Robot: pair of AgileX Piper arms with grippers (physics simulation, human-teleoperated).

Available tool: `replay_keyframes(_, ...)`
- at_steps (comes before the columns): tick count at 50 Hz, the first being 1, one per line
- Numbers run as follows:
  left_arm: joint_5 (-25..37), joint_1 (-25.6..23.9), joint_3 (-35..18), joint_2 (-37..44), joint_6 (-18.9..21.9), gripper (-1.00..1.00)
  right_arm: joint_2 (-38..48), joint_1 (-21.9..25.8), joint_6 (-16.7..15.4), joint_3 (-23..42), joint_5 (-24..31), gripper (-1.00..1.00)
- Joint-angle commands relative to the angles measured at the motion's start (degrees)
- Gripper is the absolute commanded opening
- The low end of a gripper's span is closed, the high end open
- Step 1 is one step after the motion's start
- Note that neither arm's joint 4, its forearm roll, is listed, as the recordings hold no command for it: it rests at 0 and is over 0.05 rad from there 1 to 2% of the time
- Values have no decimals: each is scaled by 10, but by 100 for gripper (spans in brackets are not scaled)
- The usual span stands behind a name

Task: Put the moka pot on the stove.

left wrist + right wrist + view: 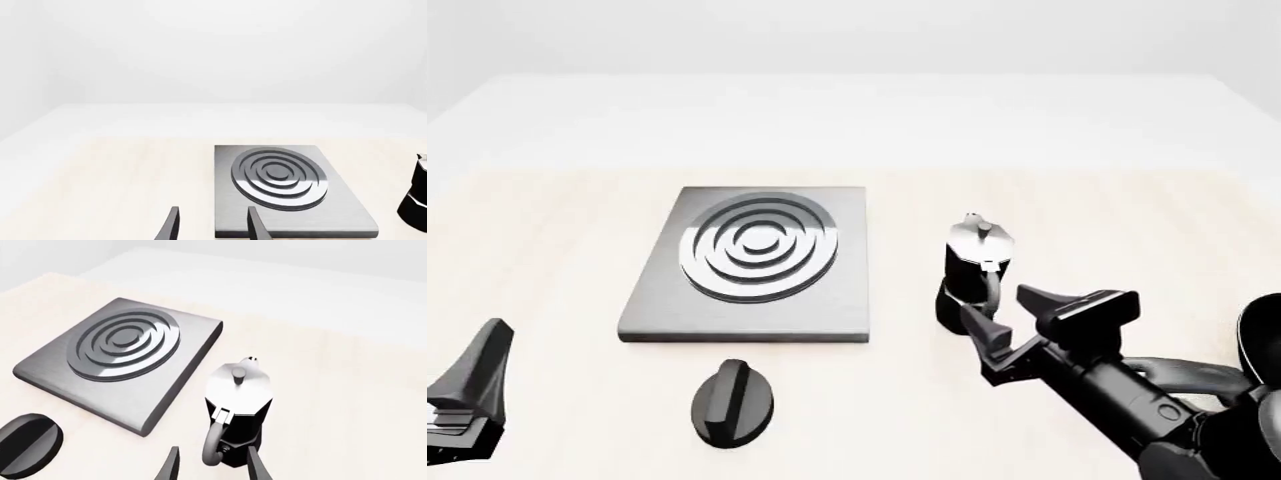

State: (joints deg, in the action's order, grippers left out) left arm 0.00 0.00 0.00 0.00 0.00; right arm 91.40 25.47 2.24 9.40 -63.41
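Note:
The moka pot [974,262] stands upright on the light wooden table, to the right of the stove [747,262] and apart from it. It is black and faceted, with a silver lid and a black knob. My right gripper [998,304] is open, low at the pot's near side. In the right wrist view the pot [239,402] has its curved handle [212,444] between the open fingers [256,466], with no contact showing. My left gripper [478,378] is open and empty at the front left, facing the stove [280,185]. The pot's edge also shows in the left wrist view [417,195].
A black oval knob [733,400] lies on the table in front of the stove; it also shows in the right wrist view [27,442]. A dark rounded shape [1262,335] sits at the right edge behind my right arm; I cannot tell what it is.

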Motion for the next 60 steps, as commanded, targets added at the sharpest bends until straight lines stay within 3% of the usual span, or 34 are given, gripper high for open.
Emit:
replay_keyframes(1,0,0,0,0,0,100,23,1,5,-1,-21,100)
replay_keyframes(50,0,0,0,0,0,100,64,0,14,10,-45,100)
replay_keyframes(51,0,0,0,0,0,100,40,6,19,0,-42,-100)
replay_keyframes(60,0,0,0,0,0,100,40,7,19,0,-43,-100)
